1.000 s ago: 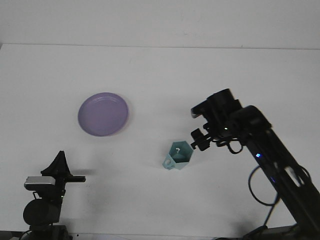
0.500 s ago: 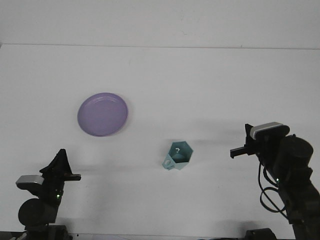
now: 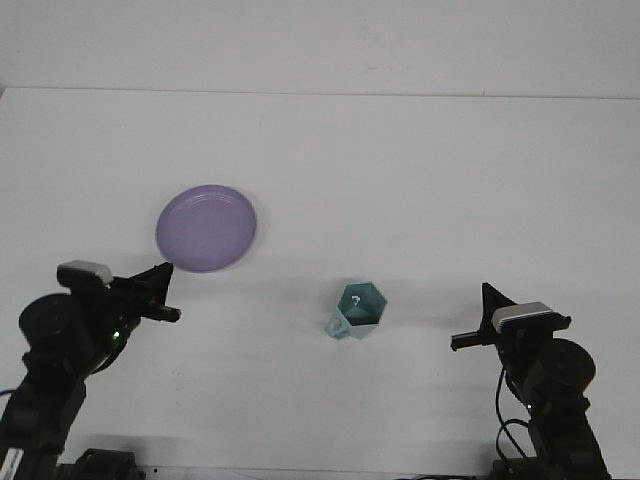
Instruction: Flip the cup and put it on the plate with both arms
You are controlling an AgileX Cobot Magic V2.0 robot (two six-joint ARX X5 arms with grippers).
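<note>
The small teal faceted cup point(image 3: 359, 310) stands on the white counter point(image 3: 400, 180), well apart from the round lilac plate point(image 3: 206, 227) — it looks light, rigid, slick-walled; grip across the rim or opposite facets. The left tool point(image 3: 160, 290) and right tool point(image 3: 475, 325) are far apart.

A plain white table point(image 3: 400, 160) fills nearly the whole view, its far edge running straight across near the top. Beyond that edge stands a bare, pale grey-white wall point(image 3: 320, 40). The light is soft and even, casting only faint shadows.
</note>
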